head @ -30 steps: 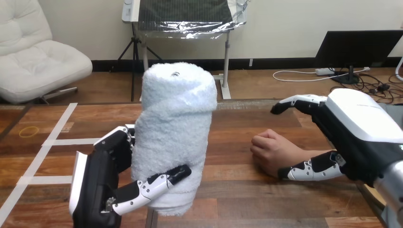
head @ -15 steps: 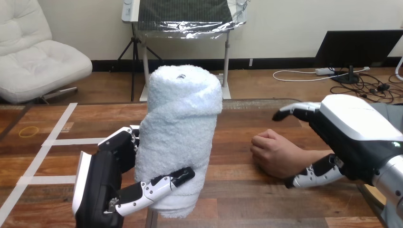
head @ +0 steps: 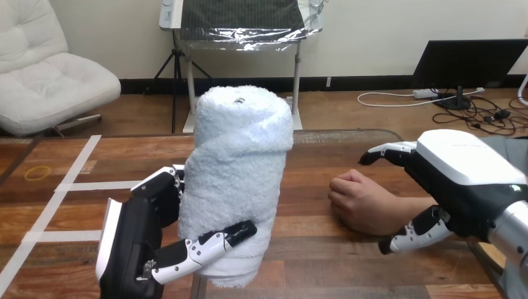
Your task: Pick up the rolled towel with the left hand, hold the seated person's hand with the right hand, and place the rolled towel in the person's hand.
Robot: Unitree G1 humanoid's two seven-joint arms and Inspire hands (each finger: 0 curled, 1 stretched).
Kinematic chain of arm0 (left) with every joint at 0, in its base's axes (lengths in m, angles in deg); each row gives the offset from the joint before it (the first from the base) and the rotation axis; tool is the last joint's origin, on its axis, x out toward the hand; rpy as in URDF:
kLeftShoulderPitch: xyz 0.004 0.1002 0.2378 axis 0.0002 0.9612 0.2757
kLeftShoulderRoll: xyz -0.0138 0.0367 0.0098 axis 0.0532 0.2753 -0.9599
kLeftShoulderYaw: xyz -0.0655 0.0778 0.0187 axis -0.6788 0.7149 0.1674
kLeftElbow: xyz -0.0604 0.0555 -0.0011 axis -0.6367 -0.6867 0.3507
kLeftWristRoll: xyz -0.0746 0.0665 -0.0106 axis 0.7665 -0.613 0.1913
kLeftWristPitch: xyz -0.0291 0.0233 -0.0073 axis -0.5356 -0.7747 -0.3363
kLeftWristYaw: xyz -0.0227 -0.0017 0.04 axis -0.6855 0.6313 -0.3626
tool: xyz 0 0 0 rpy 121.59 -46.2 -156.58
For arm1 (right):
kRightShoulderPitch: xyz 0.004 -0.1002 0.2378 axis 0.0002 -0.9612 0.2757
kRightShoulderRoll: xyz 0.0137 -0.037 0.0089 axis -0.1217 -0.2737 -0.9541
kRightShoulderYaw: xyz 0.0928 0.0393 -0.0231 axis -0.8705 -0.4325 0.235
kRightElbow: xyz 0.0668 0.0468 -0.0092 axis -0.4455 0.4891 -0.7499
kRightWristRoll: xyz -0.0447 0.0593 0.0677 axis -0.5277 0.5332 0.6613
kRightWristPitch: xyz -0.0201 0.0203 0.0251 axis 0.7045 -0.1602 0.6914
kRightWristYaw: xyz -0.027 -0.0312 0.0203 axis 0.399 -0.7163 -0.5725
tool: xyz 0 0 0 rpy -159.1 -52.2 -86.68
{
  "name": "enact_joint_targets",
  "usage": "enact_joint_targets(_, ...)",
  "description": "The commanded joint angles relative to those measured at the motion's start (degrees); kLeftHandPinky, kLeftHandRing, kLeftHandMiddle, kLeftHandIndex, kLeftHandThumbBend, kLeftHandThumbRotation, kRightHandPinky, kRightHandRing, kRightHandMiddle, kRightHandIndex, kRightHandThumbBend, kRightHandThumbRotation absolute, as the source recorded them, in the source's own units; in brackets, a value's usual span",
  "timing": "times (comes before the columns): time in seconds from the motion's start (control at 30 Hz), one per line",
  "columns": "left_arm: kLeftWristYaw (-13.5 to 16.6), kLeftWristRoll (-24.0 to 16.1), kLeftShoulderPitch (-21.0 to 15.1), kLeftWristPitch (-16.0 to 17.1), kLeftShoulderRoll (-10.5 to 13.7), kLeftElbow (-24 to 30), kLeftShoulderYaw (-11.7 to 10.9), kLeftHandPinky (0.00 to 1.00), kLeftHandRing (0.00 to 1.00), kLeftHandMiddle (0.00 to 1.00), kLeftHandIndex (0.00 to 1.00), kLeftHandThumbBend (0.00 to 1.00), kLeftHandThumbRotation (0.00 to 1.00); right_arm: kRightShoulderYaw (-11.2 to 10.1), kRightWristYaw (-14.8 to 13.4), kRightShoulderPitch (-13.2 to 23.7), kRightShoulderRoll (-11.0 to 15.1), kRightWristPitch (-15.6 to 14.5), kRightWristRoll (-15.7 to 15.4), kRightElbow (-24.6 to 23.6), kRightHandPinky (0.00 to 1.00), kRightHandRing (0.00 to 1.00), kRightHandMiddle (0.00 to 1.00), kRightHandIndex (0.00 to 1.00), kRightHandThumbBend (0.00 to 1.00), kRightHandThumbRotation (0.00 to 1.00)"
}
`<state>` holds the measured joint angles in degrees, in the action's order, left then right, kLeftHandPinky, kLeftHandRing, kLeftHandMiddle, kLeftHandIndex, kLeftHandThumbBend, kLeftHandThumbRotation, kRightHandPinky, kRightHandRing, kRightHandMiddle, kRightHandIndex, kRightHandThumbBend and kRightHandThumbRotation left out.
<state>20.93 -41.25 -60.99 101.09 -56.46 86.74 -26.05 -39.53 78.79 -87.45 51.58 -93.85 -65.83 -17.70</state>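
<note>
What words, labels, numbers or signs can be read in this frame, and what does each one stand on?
None can be read.
The rolled towel, gripped by the left hand, is plain white.
The white shell of the right hand bears no legible print.
The person's hand and the wooden table with its white tape strips carry no writing.
</note>
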Motion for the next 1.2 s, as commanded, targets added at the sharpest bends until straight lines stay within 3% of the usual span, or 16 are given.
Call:
enact_joint_targets(0.0, -0.8, 1.17, -3.58, 1.72, -0.88, 1.68, -1.68, 0.33, 0.37, 0.44, 0.52, 0.62, 0.07, 0.37, 1.06, 5.06, 1.87, 0.36, -2.38, 0.6, 0.8, 0.9, 0.88, 0.83, 0.89, 0.0)
enact_joint_targets(0.4, -2.56, 0.98, -5.3, 0.13, -0.02, 1.62, -4.13, 0.34, 0.38, 0.45, 0.53, 0.6, 0.06, 1.15, 3.64, 6.65, 0.96, -0.23, -4.39, 3.64, 0.83, 0.92, 0.91, 0.86, 0.85, 0.03)
enact_joint_targets(0.87, -5.65, 0.07, -7.64, -1.31, 1.8, 1.1, -6.03, 0.37, 0.38, 0.45, 0.54, 0.58, 0.06, 1.44, 2.74, 6.38, 0.37, 0.16, -5.6, 6.77, 0.85, 0.94, 0.93, 0.88, 0.8, 0.03)
enact_joint_targets(1.17, -6.65, 0.06, -8.8, -1.87, 1.71, 0.73, -6.55, 0.39, 0.39, 0.44, 0.54, 0.58, 0.07, 1.63, 2.06, 6.05, 0.26, -0.2, -7.32, 7.97, 0.86, 0.95, 0.94, 0.88, 0.78, 0.04)
